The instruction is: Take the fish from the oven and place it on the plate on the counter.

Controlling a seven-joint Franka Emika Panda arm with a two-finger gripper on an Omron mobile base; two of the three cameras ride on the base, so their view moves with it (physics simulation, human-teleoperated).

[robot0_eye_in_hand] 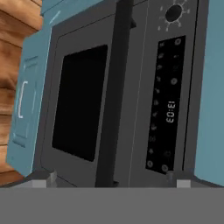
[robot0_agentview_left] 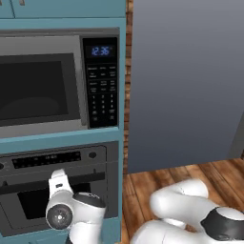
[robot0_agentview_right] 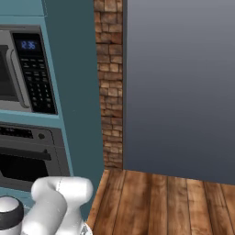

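Note:
The oven (robot0_agentview_left: 28,202) is set in the teal cabinet below the microwave, and its door is closed. In the hand view the picture is rolled sideways: the oven's dark glass window (robot0_eye_in_hand: 81,100), its bar handle (robot0_eye_in_hand: 116,96) and its control strip (robot0_eye_in_hand: 168,105) run upright. My gripper (robot0_eye_in_hand: 111,177) is open, a short way in front of the door, with nothing between its fingertips (robot0_eye_in_hand: 52,177). The arm's white wrist (robot0_agentview_left: 59,183) hangs in front of the oven door. The fish is hidden behind the closed door. The plate and the counter are out of view.
A microwave (robot0_agentview_left: 43,86) with a keypad and blue clock sits above the oven. To the right stand a brick strip (robot0_agentview_right: 110,92) and a tall grey panel (robot0_agentview_left: 186,81), with wooden floor (robot0_agentview_right: 160,202) below. A teal drawer front (robot0_eye_in_hand: 24,100) lies under the oven.

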